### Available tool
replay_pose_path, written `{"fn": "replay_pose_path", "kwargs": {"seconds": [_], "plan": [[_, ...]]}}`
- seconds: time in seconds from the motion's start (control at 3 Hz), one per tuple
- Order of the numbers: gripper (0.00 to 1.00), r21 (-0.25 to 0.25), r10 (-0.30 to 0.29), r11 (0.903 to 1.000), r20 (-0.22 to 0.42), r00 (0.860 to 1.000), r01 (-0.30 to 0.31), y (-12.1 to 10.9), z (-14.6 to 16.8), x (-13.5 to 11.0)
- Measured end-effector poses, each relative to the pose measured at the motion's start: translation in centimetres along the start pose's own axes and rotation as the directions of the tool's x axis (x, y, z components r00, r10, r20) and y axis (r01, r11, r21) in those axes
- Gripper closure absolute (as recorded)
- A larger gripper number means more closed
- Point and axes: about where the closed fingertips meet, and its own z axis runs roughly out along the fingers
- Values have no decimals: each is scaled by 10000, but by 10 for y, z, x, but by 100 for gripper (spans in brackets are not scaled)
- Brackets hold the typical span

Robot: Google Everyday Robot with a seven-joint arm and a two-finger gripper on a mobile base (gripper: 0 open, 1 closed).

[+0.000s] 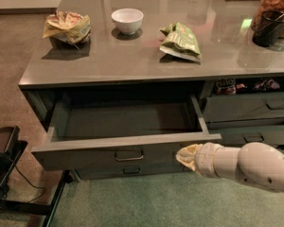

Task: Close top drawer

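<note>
My gripper (186, 155) sits low on the right of the view, its yellowish tip right up against the front panel of the top drawer (85, 158), near that panel's right end and just under the rim. Whether it is touching or a hair short I cannot say, and I cannot tell how far the gripper is open; it has hold of nothing that I can see. The pale, rounded arm (255, 167) runs off behind it to the lower right edge.

The top drawer stands pulled well out from the cabinet, its bare grey floor in plain view. Its metal handle (129, 156) is at the centre of the front, to the left of the gripper and apart from it. Below it a slimmer drawer front shows a like handle (131, 171).

To the right are two more drawers (248, 109), shut or nearly so, with an open shelf of small items above them.

On the grey countertop (109, 63) I see a crumpled yellow bag (66, 26) at the left, a white bowl (127, 20) beside it, a green snack bag (181, 41) near the middle, and a dark cup (269, 28) at the far right. Green carpet (132, 202) lies in front of the cabinet — and some black equipment (2, 150) stands at the left edge.
</note>
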Motion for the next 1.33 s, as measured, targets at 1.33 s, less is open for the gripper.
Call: {"fn": "replay_pose_path", "kwargs": {"seconds": [1.33], "plan": [[100,1702,-815,9830,723,9940,682,-62,12,-6]]}}
